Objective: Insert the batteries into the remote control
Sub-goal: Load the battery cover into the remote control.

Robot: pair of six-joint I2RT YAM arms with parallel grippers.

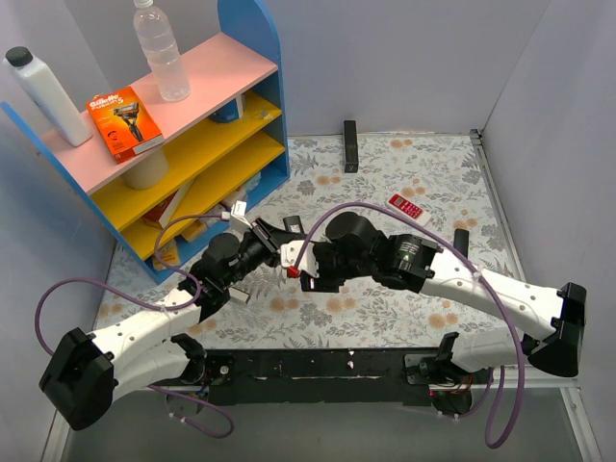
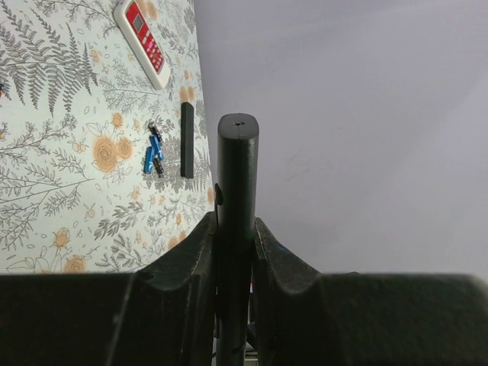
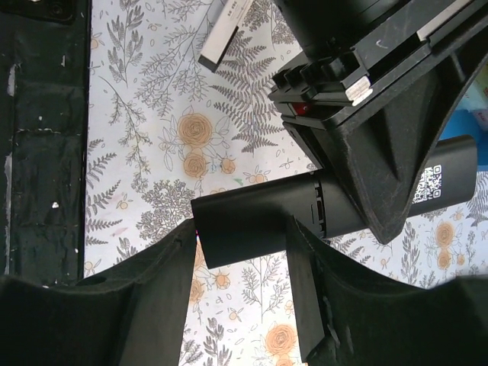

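Observation:
My left gripper (image 2: 236,225) is shut on the black remote control (image 2: 238,168), which is held on edge above the floral table and sticks out past the fingertips. In the right wrist view the same remote control (image 3: 259,217) lies across my right gripper (image 3: 244,229). Its jaws stand apart, one fingertip (image 3: 191,232) at the remote's end and the other crossing its body near a seam. Blue batteries (image 2: 152,156) lie together on the table beside a short black piece (image 2: 187,141). From above, both grippers (image 1: 265,245) (image 1: 306,274) meet at mid-table.
A red-and-white remote (image 1: 408,208) lies right of centre, with a small black piece (image 1: 460,241) near it. A black bar (image 1: 350,146) rests by the back wall. A blue shelf unit (image 1: 241,115) fills the far left. A white slim item (image 3: 225,34) lies near the front edge.

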